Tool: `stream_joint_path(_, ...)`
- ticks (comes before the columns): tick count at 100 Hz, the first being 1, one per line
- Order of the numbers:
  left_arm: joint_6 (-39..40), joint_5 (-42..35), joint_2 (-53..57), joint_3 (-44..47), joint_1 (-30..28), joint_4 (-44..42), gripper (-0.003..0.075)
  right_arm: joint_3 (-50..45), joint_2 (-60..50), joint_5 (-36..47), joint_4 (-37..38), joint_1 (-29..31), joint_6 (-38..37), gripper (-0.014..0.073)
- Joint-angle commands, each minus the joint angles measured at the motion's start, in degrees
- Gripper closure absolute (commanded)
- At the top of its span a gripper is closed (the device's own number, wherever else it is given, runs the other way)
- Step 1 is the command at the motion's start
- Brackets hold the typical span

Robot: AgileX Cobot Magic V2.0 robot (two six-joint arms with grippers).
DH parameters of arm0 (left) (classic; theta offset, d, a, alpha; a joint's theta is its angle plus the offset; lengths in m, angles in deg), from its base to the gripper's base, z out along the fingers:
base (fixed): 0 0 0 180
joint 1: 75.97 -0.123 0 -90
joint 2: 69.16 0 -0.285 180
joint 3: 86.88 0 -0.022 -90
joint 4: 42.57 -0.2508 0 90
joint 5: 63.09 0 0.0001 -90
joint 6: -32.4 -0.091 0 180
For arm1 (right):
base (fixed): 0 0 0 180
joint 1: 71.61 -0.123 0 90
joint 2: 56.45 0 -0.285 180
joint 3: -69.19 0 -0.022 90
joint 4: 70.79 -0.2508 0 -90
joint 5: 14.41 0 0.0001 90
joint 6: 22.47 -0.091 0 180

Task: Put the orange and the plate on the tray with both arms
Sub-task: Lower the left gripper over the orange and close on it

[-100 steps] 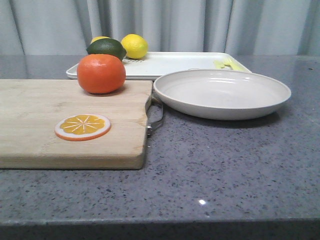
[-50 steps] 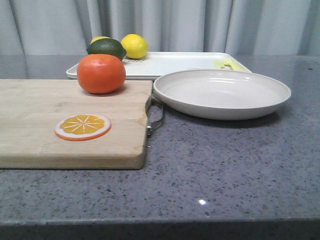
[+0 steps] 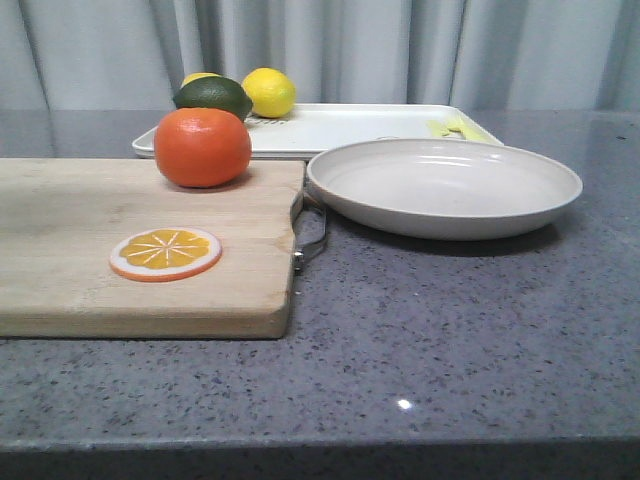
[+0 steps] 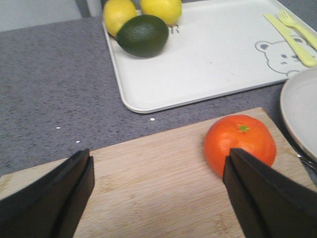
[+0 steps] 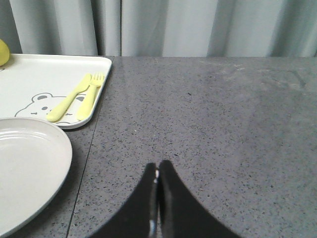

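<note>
The orange sits on the far right corner of a wooden cutting board; in the left wrist view the orange lies just beyond one black finger. My left gripper is open above the board with nothing between its fingers. The off-white plate rests on the counter right of the board, and its rim shows in the right wrist view. The white tray lies behind both. My right gripper is shut and empty over bare counter beside the plate. Neither gripper shows in the front view.
An orange slice lies on the board. Two yellow lemons and a dark green avocado occupy one end of the tray; a yellow fork and spoon lie at the other. Curtains hang behind the grey counter.
</note>
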Motion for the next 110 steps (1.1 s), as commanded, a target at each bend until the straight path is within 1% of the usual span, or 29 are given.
stream_joint_path(1,-0.18,-0.01,-2.7,-5.44,2.29,0.85,0.0193,2.21,0.44,4.98,0.53,0.38,0.06,0.066)
stream_joint_path(19,-0.18,7.98,-11.12,-14.21,5.51,3.78,0.0193,2.21,0.44,5.03,0.53,0.38,0.06,0.066)
stream_joint_path(35,-0.18,14.69,-18.25,-21.23,6.14,7.27,0.0193,2.21,0.44,5.03,0.53,0.38,0.06,0.066)
stream_joint_path(53,-0.18,18.93,-23.95,-26.78,6.14,9.59,0.0193,2.21,0.44,5.03,0.53,0.38,0.06,0.066)
stream_joint_path(81,-0.18,20.57,-28.84,-30.64,6.14,10.12,0.0193,2.21,0.44,5.03,0.53,0.38,0.06,0.066)
stream_joint_path(110,-0.18,20.69,-31.4,-30.75,6.14,10.12,0.0193,2.21,0.44,5.03,0.53,0.38,0.06,0.066)
